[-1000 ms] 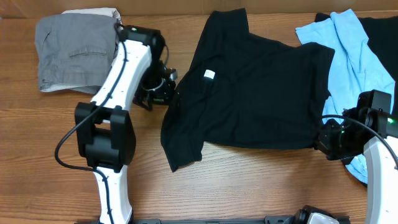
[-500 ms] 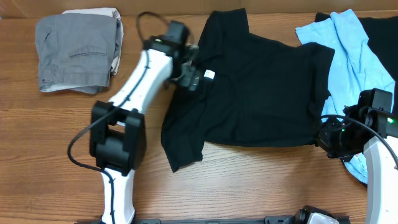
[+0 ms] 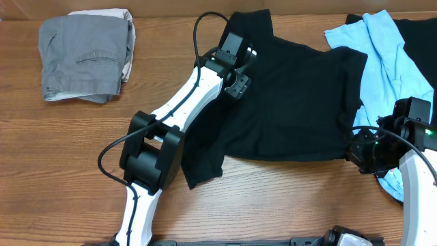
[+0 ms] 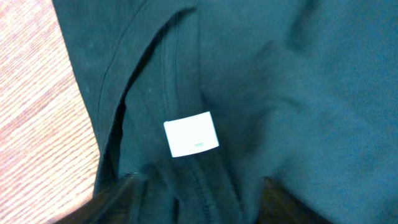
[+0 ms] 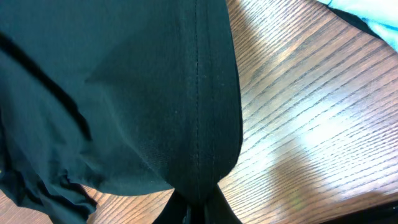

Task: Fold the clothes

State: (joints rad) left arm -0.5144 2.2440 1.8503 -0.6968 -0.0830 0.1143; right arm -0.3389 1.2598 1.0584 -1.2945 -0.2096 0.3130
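Observation:
A black T-shirt (image 3: 293,102) lies spread on the wooden table, collar to the left. My left gripper (image 3: 237,80) is over the collar. In the left wrist view its fingers (image 4: 199,205) are spread open on either side of the collar seam, just below the white label (image 4: 191,134). My right gripper (image 3: 358,154) is at the shirt's lower right corner. In the right wrist view it (image 5: 198,202) is shut on the hem of the black T-shirt (image 5: 124,93), and the cloth is drawn to a point between the fingers.
A folded grey garment (image 3: 85,55) lies at the back left. A light blue shirt (image 3: 389,55) lies crumpled at the right over another black garment (image 3: 418,34). Bare wood (image 3: 273,198) runs along the front of the table.
My left arm has swung from beside the grey garment to the right, onto the shirt's collar, and now covers the white label in the overhead view. The right arm has not moved.

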